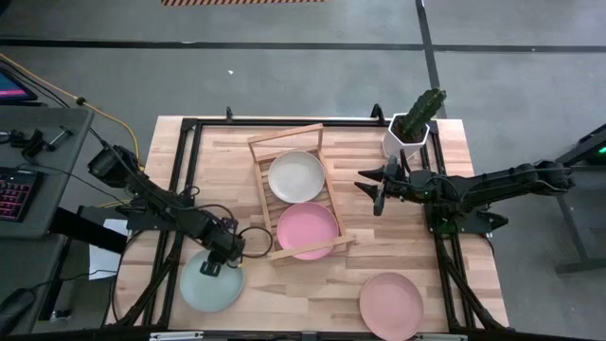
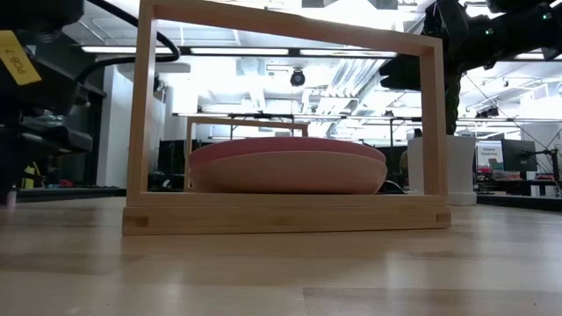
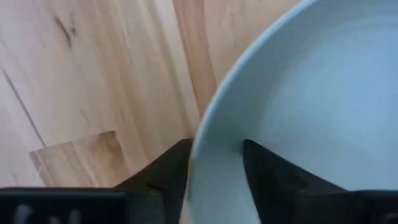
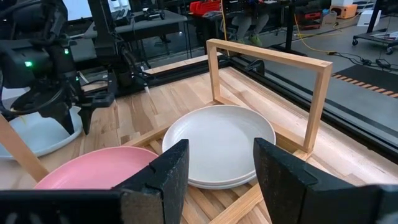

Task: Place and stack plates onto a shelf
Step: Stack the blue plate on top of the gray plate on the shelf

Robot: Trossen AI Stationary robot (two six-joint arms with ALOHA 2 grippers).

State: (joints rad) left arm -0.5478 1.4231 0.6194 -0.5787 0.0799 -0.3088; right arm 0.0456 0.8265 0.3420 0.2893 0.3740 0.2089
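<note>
A pale mint-blue plate [image 1: 208, 286] lies at the table's near left, and my left gripper [image 1: 220, 263] stands over its far rim, closing on it; the left wrist view shows the plate [image 3: 311, 93] filling the picture. The wooden shelf [image 1: 322, 248] holds a cream-white plate [image 1: 296, 176] at its far end and a pink plate [image 1: 308, 230] at its near end. Another pink plate [image 1: 390, 303] rests flat near the table's near right edge. My right gripper [image 1: 371, 194] hovers open just right of the shelf, facing the cream plate [image 4: 217, 143]. My left gripper [image 3: 214, 146] has the mint plate's far rim [image 3: 208, 134] between its two fingers, one finger [image 3: 264, 165] inside the dish and the other [image 3: 171, 171] outside. It comes from above, slanting down. Whether the plate is off the table I cannot tell.
A white pot with a cactus [image 1: 414, 126] stands at the far right corner, close behind my right arm. The shelf's raised end frame [image 4: 267, 93] rises beyond the cream plate. Bare wood [image 1: 312, 289] lies between the mint plate and the loose pink plate.
</note>
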